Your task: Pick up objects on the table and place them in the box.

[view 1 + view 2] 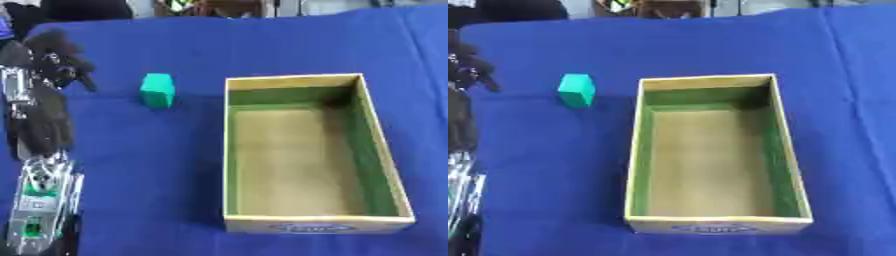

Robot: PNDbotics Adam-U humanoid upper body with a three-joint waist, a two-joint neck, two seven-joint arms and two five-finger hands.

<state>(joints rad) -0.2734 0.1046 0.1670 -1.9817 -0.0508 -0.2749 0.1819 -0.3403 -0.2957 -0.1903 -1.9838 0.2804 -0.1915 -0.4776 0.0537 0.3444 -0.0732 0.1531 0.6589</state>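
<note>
Fingers (77, 70) hover curled above blue cloth (175, 165), left of green block (157, 90).

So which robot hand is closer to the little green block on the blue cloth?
Left. The left hand hovers just to the left of the small green block, not touching it. The right hand is not in view, so it is farther away.

My left hand (57, 52) was a dark blur, its fingers impossible to read. My forearm ran off the lower left edge. The box's (317, 220) blue oval label was illegible.
</note>
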